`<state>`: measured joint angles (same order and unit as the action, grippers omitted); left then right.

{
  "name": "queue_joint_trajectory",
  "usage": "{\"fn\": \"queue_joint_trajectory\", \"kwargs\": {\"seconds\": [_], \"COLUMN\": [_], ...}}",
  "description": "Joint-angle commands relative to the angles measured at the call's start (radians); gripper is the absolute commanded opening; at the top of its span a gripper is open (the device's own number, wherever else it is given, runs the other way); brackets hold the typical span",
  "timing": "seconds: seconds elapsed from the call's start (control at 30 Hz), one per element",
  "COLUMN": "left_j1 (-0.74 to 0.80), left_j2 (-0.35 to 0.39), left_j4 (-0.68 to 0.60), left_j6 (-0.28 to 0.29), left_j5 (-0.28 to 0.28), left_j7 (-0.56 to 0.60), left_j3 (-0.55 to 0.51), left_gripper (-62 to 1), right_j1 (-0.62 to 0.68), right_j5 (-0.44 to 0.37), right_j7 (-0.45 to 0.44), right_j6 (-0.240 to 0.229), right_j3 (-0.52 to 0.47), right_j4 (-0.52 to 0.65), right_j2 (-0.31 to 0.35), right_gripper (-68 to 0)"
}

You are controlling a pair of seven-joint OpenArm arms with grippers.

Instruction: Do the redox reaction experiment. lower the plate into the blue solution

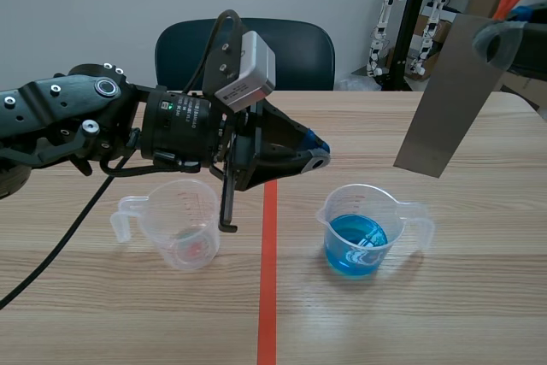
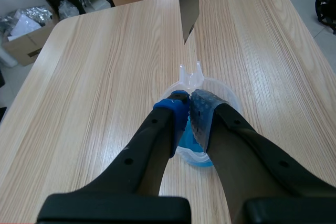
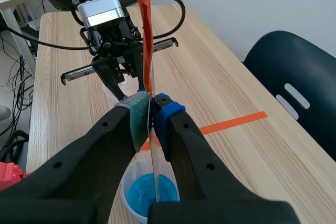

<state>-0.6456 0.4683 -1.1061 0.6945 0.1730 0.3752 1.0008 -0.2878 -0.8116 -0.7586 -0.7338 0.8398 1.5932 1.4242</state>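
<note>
Grey flat metal plate (image 1: 449,91), clamped in your right gripper (image 3: 151,103), hung tilted above the clear plastic cup of blue solution (image 1: 357,237), not yet dipped, so your next move likely called for a centred descent.

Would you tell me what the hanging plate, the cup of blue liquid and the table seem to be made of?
The plate looks like metal: dull grey, thin, flat, faint sheen. The cup is probably clear plastic: see-through wall, moulded handle and spout. The table is wood or wood-look laminate, matte, with light grain lines.
</note>
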Motion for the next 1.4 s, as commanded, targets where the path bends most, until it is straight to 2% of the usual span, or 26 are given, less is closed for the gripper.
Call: {"fn": "queue_joint_trajectory", "kwargs": {"seconds": [0.0, 1.03, 1.2, 1.37], "left_j1": [-0.012, -0.011, -0.006, 0.058], "left_j2": [-0.005, 0.000, 0.061, 0.182], "left_j4": [-0.018, -0.018, -0.019, -0.019], "left_j6": [0.002, 0.002, 0.002, 0.002], "left_j5": [0.014, 0.019, 0.044, 0.097], "left_j7": [0.017, 0.027, 0.045, 0.134], "left_j3": [-0.012, -0.012, -0.015, -0.066], "left_gripper": [-55.4, -55.4, -55.4, -55.4], "right_j1": [-0.025, -0.025, -0.025, -0.025], "right_j5": [-0.018, -0.018, -0.018, -0.018], "right_j7": [-0.014, -0.007, -0.007, -0.004], "right_j6": [-0.012, -0.012, -0.012, -0.012], "right_j3": [-0.010, -0.010, -0.010, -0.010], "right_j4": [0.009, 0.009, 0.009, 0.009], "right_j2": [0.016, 0.016, 0.016, 0.016], "right_gripper": [-66.9, -66.9, -66.9, -66.9]}}
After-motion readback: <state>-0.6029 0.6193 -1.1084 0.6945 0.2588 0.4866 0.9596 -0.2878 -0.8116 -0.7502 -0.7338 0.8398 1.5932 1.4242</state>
